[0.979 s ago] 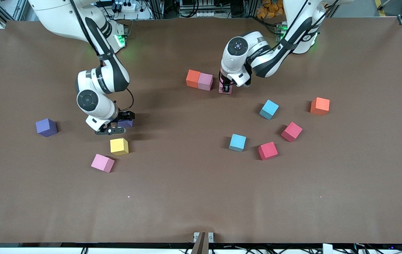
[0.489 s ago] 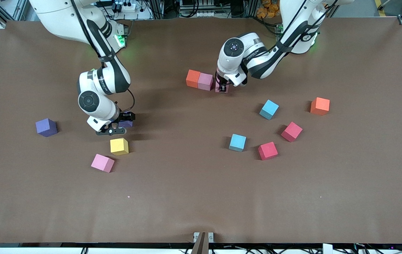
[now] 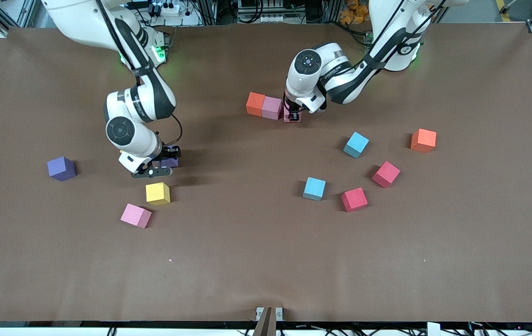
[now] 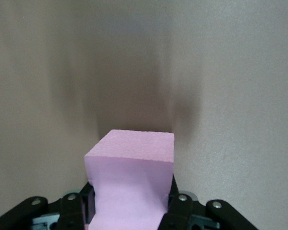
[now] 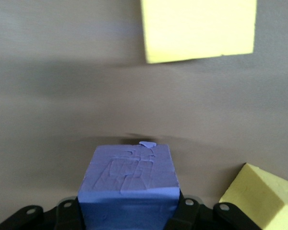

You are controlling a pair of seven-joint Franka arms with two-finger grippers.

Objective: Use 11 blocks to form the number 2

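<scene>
The left gripper has its jaws closed tight on a small matte pink cube. It holds this cube down by the brown table, just beside a row of two cubes that touch each other: a mauve-pink cube and an orange-red cube. The held cube sits at the end of that row toward the left arm's end of the table.

The right gripper has its jaws pressed on a small purple cube, low over the table. In the right wrist view a yellow cube lies flat close by, and the corner of a second yellow cube shows at the edge.

In the front view, one yellow cube lies nearer the camera than the right gripper, and a pink cube lies nearer still. Another purple cube sits alone toward the right arm's end of the table.

Toward the left arm's end lie two light blue cubes, two red cubes and an orange cube, all apart from each other.
</scene>
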